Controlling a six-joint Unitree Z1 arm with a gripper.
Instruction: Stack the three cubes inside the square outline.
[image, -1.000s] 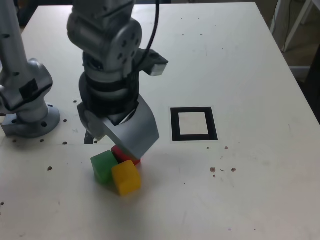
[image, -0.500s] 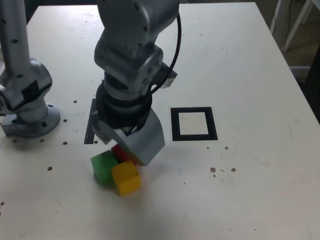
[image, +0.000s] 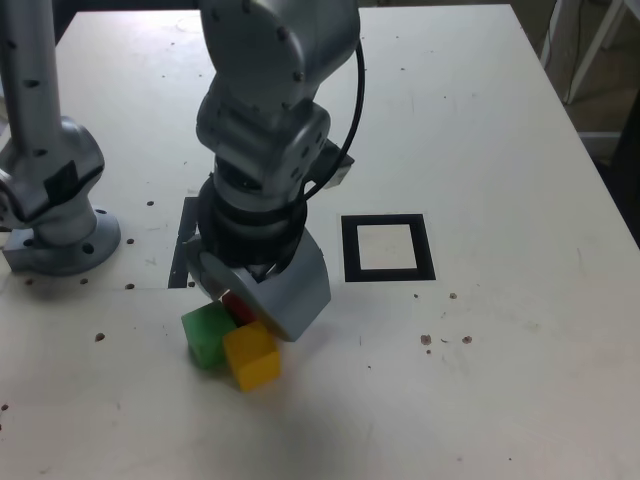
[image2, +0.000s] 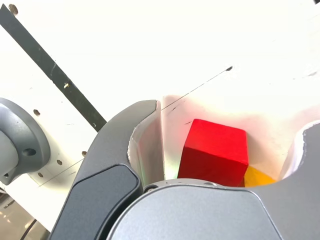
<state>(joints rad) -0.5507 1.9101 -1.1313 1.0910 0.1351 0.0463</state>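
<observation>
my claw (image2: 222, 145) stands wide around the red cube (image2: 217, 145), green (image: 208, 335) to the exterior view's left, yellow (image: 252, 356) nearer. contact is hard to judge; i should centre, close gently and lift straight, sparing both neighbours.
</observation>
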